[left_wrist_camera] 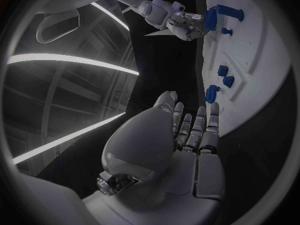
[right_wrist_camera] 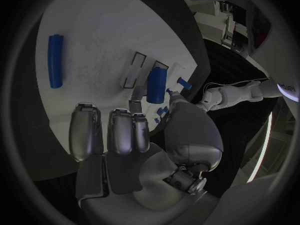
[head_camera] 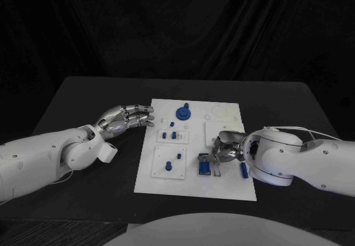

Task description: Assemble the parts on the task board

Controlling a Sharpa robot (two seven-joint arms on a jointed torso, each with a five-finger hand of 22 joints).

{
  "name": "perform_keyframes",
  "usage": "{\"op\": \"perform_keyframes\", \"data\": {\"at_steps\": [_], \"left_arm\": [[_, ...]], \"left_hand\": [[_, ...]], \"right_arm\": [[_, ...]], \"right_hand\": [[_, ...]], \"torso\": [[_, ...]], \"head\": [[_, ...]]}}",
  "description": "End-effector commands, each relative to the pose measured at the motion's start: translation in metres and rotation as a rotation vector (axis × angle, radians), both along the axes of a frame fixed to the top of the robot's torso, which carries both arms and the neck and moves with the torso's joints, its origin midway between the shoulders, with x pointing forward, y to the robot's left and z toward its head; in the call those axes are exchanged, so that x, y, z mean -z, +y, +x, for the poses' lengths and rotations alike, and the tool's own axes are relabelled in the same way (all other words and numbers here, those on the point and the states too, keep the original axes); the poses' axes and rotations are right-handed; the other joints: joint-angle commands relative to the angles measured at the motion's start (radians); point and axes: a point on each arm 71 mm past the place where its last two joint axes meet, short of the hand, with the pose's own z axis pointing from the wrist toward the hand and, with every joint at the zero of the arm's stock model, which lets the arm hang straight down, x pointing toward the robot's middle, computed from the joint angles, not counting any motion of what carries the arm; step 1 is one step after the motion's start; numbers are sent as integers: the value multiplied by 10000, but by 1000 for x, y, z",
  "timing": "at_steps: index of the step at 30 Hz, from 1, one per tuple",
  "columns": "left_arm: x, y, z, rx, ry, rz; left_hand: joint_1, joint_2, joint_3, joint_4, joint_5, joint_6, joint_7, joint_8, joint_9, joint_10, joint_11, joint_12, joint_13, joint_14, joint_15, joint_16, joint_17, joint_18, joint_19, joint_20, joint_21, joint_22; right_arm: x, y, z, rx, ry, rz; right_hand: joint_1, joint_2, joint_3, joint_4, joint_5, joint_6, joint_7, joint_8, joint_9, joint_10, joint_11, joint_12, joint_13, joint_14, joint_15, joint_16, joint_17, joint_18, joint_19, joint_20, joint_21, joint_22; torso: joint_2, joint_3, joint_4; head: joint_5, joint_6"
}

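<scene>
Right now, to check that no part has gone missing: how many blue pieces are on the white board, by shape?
Large blue round knob: 1
Long blue bar: 1
Blue block by the silver right hand: 1
Small blue pegs: 6
Total: 9 visible; the hand may hide more.

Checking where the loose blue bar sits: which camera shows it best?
The right wrist view: the blue bar lies whole and unobstructed on the white board. The head view shows it partly tucked beside the right arm. In the left wrist view I cannot pick it out.
</scene>
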Motion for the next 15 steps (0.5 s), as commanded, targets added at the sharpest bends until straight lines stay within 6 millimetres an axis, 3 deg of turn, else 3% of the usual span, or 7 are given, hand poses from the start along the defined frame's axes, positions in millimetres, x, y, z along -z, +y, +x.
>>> {"op": "perform_keyframes", "data": {"at_steps": [1,4,6,10,12,15], "left_arm": [[0,-2,-1,137,89,-151],[1,-2,-1,150,114,-140],[1,-2,-1,155,130,-131],[1,-2,-1,163,155,-121],[1,-1,-1,154,152,-122],[1,0,-2,128,130,-127]], "left_hand": [[-84,-20,17,-21,35,81,185,-45,-13,-7,59,-40,-14,-9,92,32,-5,-78,71,-16,36,-17],[-84,-20,17,-21,35,81,185,-45,-13,-7,59,-40,-14,-9,92,32,-5,-78,71,-16,36,-17],[-91,-19,23,-26,36,84,191,-51,-14,-6,68,-45,-15,2,108,40,-4,-84,75,-15,39,-17],[-91,-19,23,-26,36,84,191,-51,-14,-6,68,-45,-15,2,108,40,-4,-84,75,-15,39,-17],[-98,-19,30,-30,37,88,197,-55,-15,-2,77,-31,-13,12,120,47,-3,-89,79,-14,41,-17],[-100,-18,33,-33,38,90,198,-56,-15,1,81,-19,-11,17,124,50,-3,-91,81,-14,42,-17]], "right_arm": [[0,1,-2,26,-74,129],[-1,1,-2,9,-73,150],[-1,0,-2,33,-95,175],[-3,-3,-1,182,-352,467],[-7,-5,0,282,-791,987],[-14,-9,2,313,-1588,1855]], "right_hand": [[245,205,89,-11,1229,13,-81,79,113,1042,-13,26,2635,714,30,21,744,86,443,-8,8,2095],[243,207,86,-11,1248,14,-82,81,117,1042,-13,26,2635,716,29,26,754,82,449,-8,23,2099],[66,1,-114,15,-15,-11,-78,112,204,1042,-11,26,2635,711,28,19,740,88,440,-14,-4,2091],[-210,-132,-190,43,-765,-60,-65,115,263,1042,0,26,2635,716,37,32,761,85,446,-7,7,2096],[-199,-82,-139,31,-801,-300,-13,-2,242,1042,36,26,2635,732,59,78,835,75,459,5,43,2107],[330,-10,24,8,-291,-862,136,-296,47,1042,161,26,2635,770,150,194,1013,47,500,70,159,2143]], "torso": [[-3,2,-1],[-1,2,0],[-1,2,0],[-2,4,-4],[1,2,-3],[7,-1,0]], "head": [[-8,-1],[-8,-1],[-6,-1],[31,-1],[58,-1],[65,-1]]}}
